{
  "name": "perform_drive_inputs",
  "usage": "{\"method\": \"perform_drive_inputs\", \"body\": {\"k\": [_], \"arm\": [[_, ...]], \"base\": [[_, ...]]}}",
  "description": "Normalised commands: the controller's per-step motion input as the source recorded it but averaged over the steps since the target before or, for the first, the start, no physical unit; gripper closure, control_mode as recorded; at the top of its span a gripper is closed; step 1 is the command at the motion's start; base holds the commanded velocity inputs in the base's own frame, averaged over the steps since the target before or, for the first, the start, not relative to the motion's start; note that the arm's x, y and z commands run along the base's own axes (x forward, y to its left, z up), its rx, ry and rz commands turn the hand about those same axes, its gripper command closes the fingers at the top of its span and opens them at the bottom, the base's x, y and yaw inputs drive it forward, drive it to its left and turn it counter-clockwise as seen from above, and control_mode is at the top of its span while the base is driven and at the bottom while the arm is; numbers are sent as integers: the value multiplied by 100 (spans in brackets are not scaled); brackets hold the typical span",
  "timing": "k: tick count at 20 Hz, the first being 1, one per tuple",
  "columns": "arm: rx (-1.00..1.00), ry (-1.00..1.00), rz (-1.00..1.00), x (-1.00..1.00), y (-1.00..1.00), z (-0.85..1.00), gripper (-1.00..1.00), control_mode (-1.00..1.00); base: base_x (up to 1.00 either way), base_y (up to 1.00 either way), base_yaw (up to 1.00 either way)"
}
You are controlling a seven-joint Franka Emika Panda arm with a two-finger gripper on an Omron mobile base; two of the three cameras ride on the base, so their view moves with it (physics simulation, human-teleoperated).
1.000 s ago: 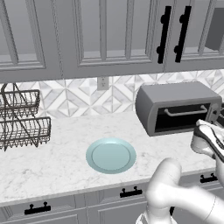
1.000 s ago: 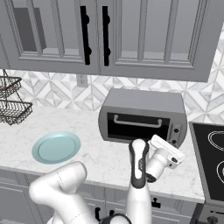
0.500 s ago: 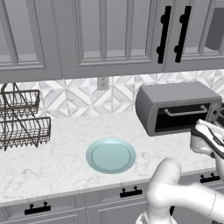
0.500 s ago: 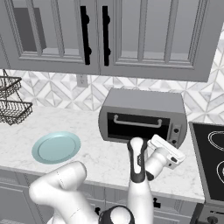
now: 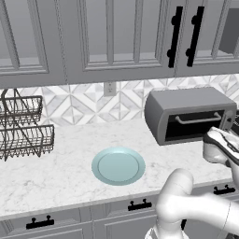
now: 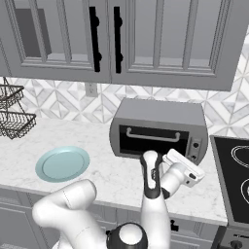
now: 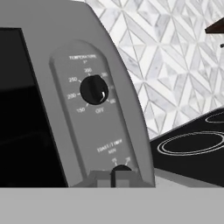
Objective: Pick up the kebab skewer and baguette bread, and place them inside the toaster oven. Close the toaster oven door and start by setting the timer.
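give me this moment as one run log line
stage: setting timer | gripper: shut, at lower knob | toaster oven door: closed | plate: empty

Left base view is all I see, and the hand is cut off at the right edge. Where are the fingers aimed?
Observer: In the hand view, the gripper is shut, its tips right at the lower timer knob on the toaster oven.
Operator: Anything beside the oven on that side?
Observer: A black cooktop sits right next to it.
Operator: And the upper knob?
Observer: The temperature knob is free, well apart from the tips.
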Motion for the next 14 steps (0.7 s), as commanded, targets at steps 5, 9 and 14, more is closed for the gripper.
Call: {"method": "perform_drive_inputs", "body": {"k": [5,9,14], "arm": [[9,4,-2,0,13,10,100,-100],[10,7,-1,0,0,1,100,-100],[9,7,-1,0,-5,2,100,-100]], "base": [[0,0,0],[0,0,0],[0,0,0]]}}
